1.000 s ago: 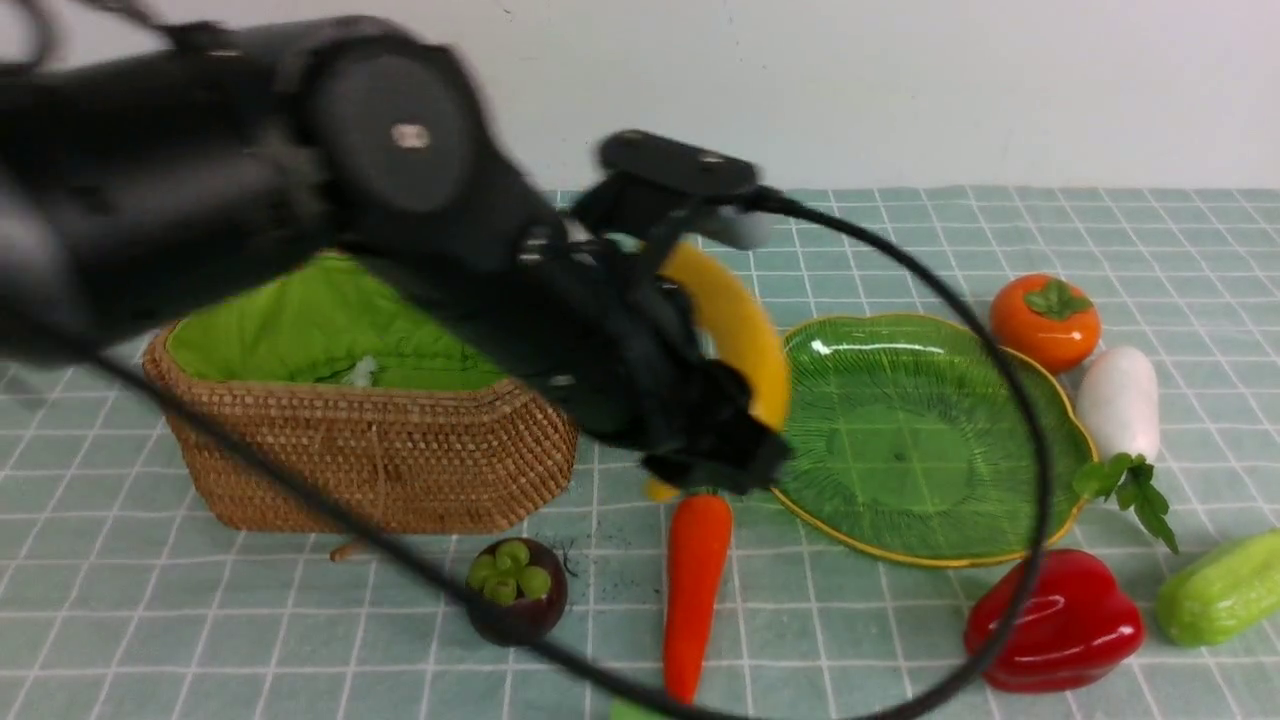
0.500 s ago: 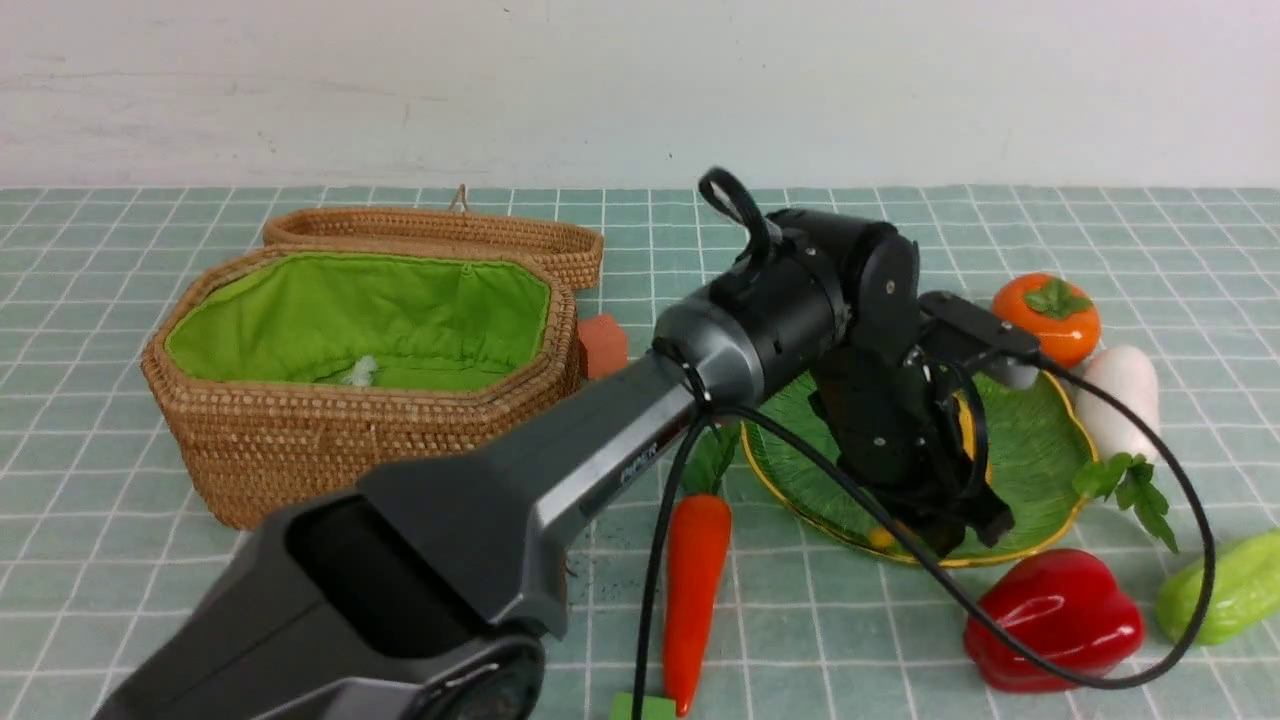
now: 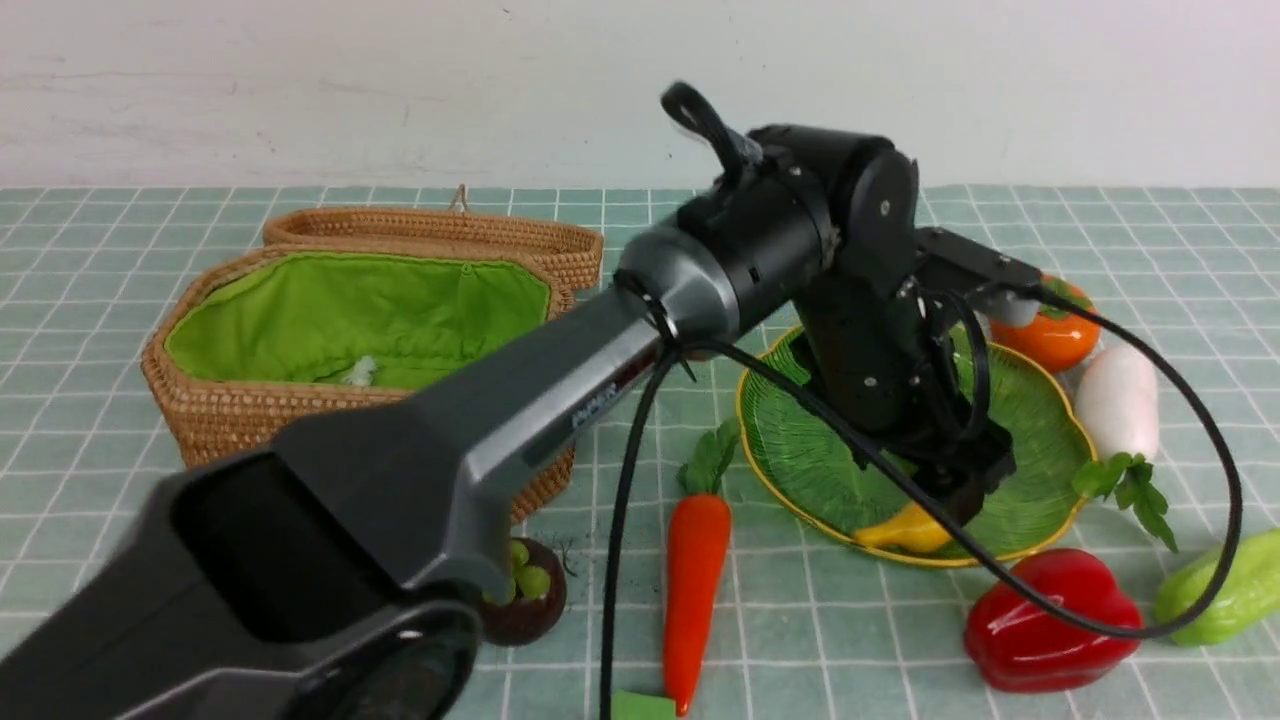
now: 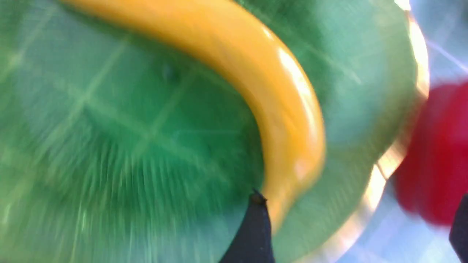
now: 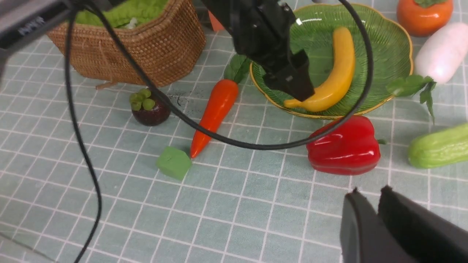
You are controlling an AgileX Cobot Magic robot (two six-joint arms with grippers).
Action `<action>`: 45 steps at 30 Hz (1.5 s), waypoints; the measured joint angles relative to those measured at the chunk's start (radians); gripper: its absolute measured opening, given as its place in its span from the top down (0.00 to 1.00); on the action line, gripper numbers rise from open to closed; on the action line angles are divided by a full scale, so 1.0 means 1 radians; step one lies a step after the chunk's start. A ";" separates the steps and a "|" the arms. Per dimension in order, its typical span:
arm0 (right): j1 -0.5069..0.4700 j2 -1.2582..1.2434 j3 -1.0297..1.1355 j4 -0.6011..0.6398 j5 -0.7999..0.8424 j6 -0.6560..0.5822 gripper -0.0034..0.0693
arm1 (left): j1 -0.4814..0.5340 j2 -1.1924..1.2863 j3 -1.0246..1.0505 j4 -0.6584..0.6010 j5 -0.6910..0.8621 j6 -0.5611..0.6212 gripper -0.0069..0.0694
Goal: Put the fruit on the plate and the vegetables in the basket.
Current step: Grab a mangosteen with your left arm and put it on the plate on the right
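left gripper: black (image 4: 351, 233), fingers wide apart, over the plate
banana: curved, glossy yellow toy (image 5: 338, 75), lying inside the plate near its front edge
plate: shallow green glass dish with wavy gold rim (image 3: 1048, 440); pepper close in front, radish just beside its right edge
red bell pepper: glossy toy (image 3: 1050, 620), open cloth between it and the light green ridged gourd (image 3: 1225, 590)
carrot: long orange toy (image 3: 697, 600), in the gap between basket and plate
basket: tan wicker, green lining (image 3: 360, 320), its middle open
right gripper: dark (image 5: 378, 212), fingertips nearly together, nothing visible between them
white radish: leafy toy (image 3: 1120, 400)
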 joint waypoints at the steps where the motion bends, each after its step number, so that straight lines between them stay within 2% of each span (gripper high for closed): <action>1: 0.000 0.000 0.000 0.000 0.000 0.000 0.83 | 0.000 -0.086 0.082 0.025 0.009 -0.017 0.18; 3: 0.000 0.000 0.000 0.003 0.000 0.000 0.83 | -0.001 -0.184 0.174 0.055 0.011 -0.045 0.30; 7: 0.000 -0.002 0.000 0.017 0.000 0.000 0.83 | -0.006 -0.454 0.424 0.125 0.012 -0.102 0.72; 8: 0.000 -0.002 0.000 0.022 0.000 -0.008 0.83 | -0.006 -0.521 0.475 0.132 0.012 -0.118 0.79; 9: 0.000 -0.002 0.000 0.022 0.000 -0.008 0.83 | -0.006 -0.521 0.489 0.133 0.012 -0.122 0.81; 10: 0.000 -0.002 0.000 0.029 0.000 -0.023 0.83 | -0.006 -0.645 0.618 0.140 0.012 -0.150 0.92; 12: 0.000 -0.002 0.000 0.033 0.000 -0.041 0.83 | -0.006 -0.701 0.697 0.145 0.012 -0.151 0.93; 13: 0.000 -0.002 0.000 0.036 0.000 -0.059 0.83 | -0.006 -0.768 0.814 0.155 0.012 -0.141 0.93; 15: 0.000 -0.002 0.000 0.041 -0.003 -0.081 0.83 | -0.006 -0.845 1.012 0.190 -0.014 -0.128 0.90; 16: 0.000 -0.002 0.000 0.041 -0.006 -0.084 0.83 | -0.007 -0.850 1.027 0.194 -0.020 -0.128 0.90; 17: 0.000 -0.002 0.000 0.042 -0.018 -0.094 0.83 | -0.006 -0.883 1.135 0.228 -0.093 -0.127 0.82; 18: 0.000 -0.002 0.000 0.042 -0.020 -0.095 0.83 | -0.006 -0.885 1.158 0.242 -0.104 -0.127 0.82; 20: 0.000 -0.002 0.000 0.055 -0.053 -0.098 0.83 | -0.006 -0.891 1.264 0.302 -0.252 -0.140 0.64; 22: 0.000 -0.002 0.000 0.070 -0.072 -0.099 0.83 | -0.006 -0.874 1.317 0.342 -0.336 -0.198 0.49; 23: 0.000 -0.002 0.000 0.070 -0.072 -0.099 0.83 | -0.006 -0.871 1.320 0.346 -0.336 -0.198 0.47; 24: 0.000 -0.002 0.000 0.088 -0.080 -0.100 0.83 | -0.006 -0.848 1.339 0.396 -0.390 -0.266 0.36; 25: 0.000 -0.002 0.000 0.099 -0.085 -0.100 0.83 | -0.006 -0.831 1.342 0.433 -0.415 -0.312 0.30; 28: 0.000 -0.002 0.000 0.114 -0.086 -0.100 0.83 | -0.006 -0.780 1.343 0.569 -0.477 -0.453 0.18; 33: 0.000 -0.002 0.000 0.116 -0.085 -0.105 0.82 | -0.006 -0.704 1.344 0.745 -0.519 -0.629 0.15; 37: 0.000 -0.002 0.000 0.116 -0.083 -0.106 0.82 | -0.006 -0.644 1.344 0.812 -0.545 -0.667 0.15; 45: 0.000 -0.002 0.000 0.132 -0.071 -0.106 0.82 | -0.006 -0.578 1.344 0.831 -0.601 -0.692 0.15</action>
